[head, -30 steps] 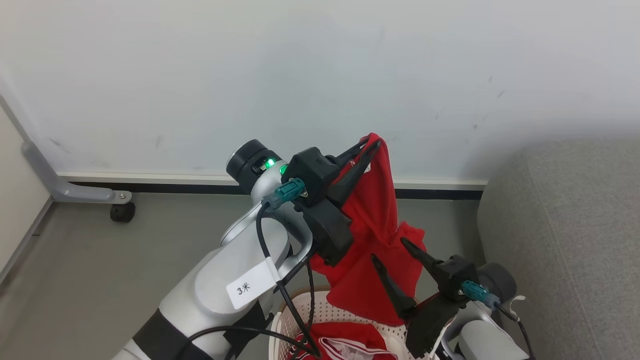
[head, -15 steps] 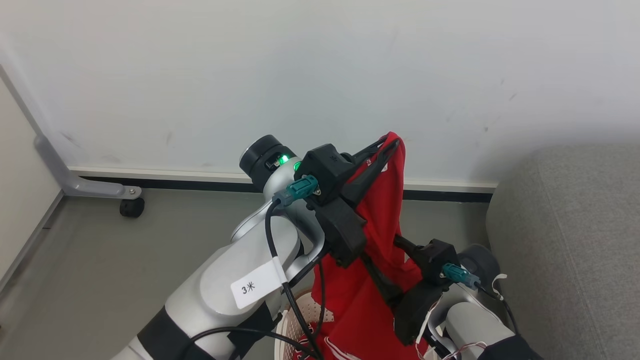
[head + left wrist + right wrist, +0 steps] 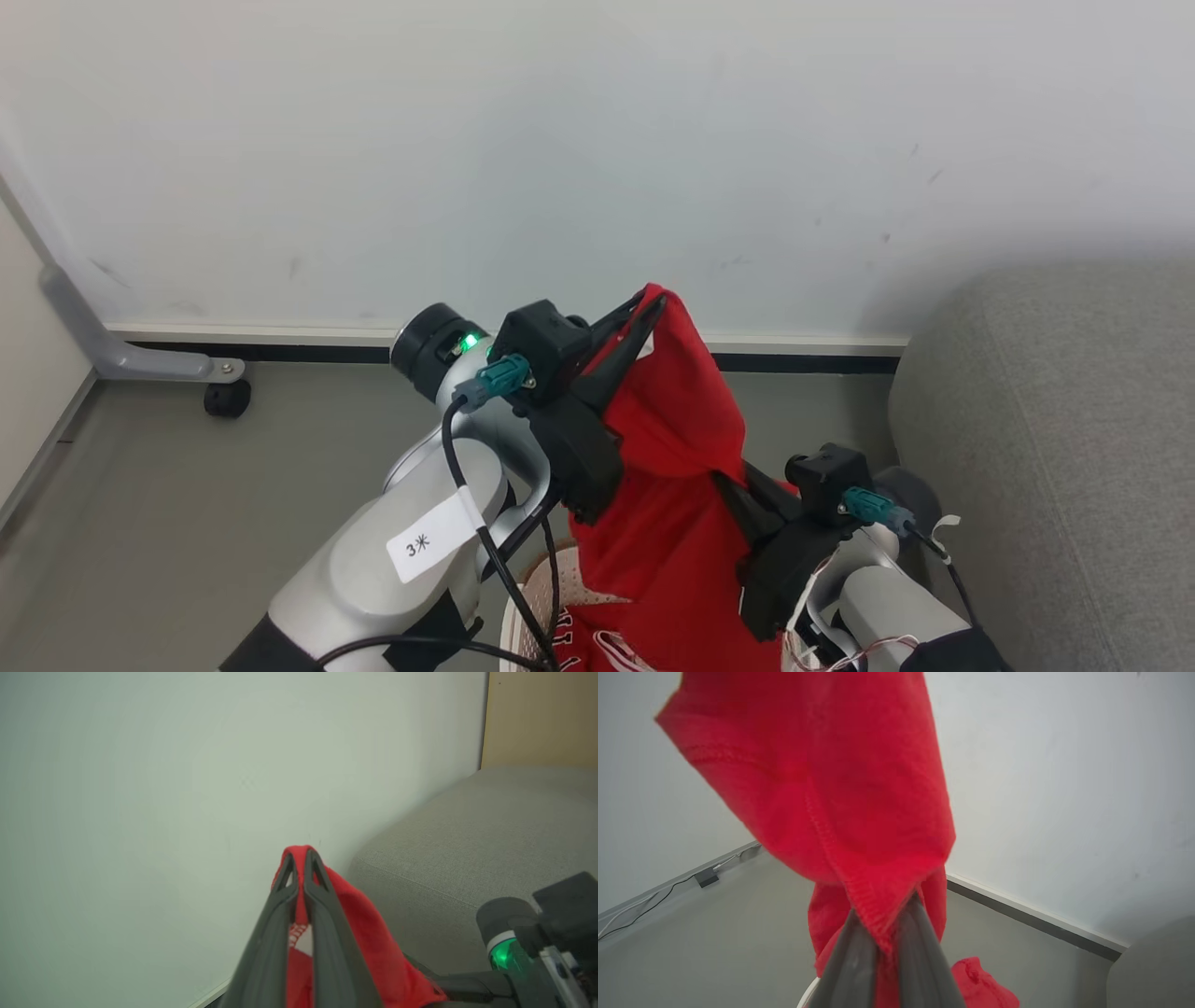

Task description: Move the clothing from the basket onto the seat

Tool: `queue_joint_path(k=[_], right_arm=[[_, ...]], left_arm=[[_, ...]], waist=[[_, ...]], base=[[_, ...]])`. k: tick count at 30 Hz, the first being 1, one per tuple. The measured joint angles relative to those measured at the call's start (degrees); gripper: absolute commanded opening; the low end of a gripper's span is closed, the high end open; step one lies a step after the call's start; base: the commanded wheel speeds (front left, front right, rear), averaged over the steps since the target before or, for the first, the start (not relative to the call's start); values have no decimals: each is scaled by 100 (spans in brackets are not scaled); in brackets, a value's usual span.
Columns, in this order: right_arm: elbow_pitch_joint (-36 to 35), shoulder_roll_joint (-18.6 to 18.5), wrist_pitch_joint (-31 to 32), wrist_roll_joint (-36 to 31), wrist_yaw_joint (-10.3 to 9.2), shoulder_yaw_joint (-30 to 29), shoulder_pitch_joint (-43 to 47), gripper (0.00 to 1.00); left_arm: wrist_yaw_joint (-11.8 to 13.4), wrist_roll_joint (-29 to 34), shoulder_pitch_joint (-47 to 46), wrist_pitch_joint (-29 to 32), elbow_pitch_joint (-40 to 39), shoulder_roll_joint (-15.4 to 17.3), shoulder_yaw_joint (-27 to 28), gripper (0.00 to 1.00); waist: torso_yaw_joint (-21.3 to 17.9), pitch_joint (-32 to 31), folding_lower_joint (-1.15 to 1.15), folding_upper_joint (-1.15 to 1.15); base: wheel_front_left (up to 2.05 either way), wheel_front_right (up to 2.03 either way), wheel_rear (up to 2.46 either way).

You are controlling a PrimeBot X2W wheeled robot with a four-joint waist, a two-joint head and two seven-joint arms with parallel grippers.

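Observation:
A bright red garment (image 3: 674, 411) hangs in the air above the basket (image 3: 523, 602), stretched between both grippers. My left gripper (image 3: 651, 301) is shut on its top edge, and in the left wrist view the fingertips (image 3: 286, 870) pinch a red fold. Lower down, my right gripper (image 3: 728, 481) is shut on a bunched hem; its fingers (image 3: 859, 952) clamp red cloth (image 3: 840, 779). A second red garment with white trim (image 3: 607, 646) lies in the basket. The grey seat (image 3: 1055, 420) stands to the right, also seen as the seat (image 3: 467, 858).
A pale wall with a dark baseboard (image 3: 280, 347) is close behind. A grey frame leg with a black caster (image 3: 224, 397) sits on the grey floor at left. The basket rim (image 3: 807, 995) shows low in the right wrist view.
My right gripper moved in from beside the hanging cloth and shut on it. The left gripper, still holding the garment, came down and a little to the left.

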Motion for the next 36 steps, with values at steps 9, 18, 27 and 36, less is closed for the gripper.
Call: queue_joint_path(k=[9, 18, 27, 36], right_arm=[[-146, -132, 0, 192, 0, -371, 127, 0], [-625, -612, 0, 226, -53, -793, 226, 0], [-1192, -1196, 0, 223, -339, -1256, 567, 0], [-1808, -1553, 0, 181, -561, -1533, 928, 0]], left_arm=[[94, -236, 515, -109, 51, 104, 83, 100], [196, -310, 977, -292, -40, 219, 159, 100], [253, -325, 1304, -389, -197, 280, 177, 100], [253, -315, 1645, -456, -465, 205, -36, 100]], waist=[[-291, -39, 0, 0], [-700, -65, 0, 0], [-1132, -91, 0, 0], [-1647, -110, 0, 0]], base=[[0, 0, 0], [0, 0, 0], [0, 0, 0], [0, 0, 0]])
